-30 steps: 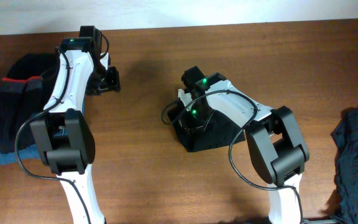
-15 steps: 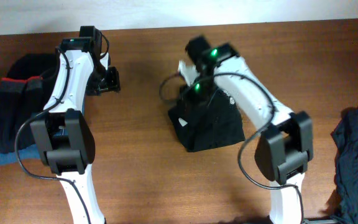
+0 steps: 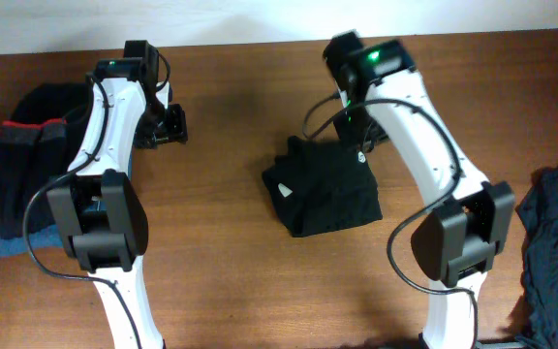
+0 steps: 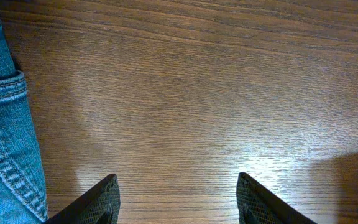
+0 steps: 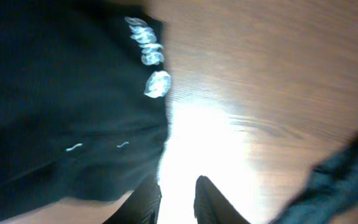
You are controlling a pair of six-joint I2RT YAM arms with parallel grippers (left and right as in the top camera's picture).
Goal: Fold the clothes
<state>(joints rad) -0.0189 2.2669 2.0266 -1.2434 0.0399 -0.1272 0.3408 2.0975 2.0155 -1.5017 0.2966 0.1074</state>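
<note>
**Black garment folded at mid-table, both grippers empty**

The black garment (image 3: 323, 197) was seen lying in a compact fold at the middle of the table (image 3: 231, 281), its white lettering (image 5: 145, 46) showing near one edge. The right gripper (image 5: 178, 202) was held above that edge, fingers nearly together and empty. The left gripper (image 4: 176, 200) was spread wide over bare wood beside jeans (image 4: 2, 124). Any further fold would likely be best started from a flat edge, pinched low

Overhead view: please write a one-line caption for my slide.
Folded black garment at table centre, right arm above its far edge, left arm beside a clothes pile.
</note>
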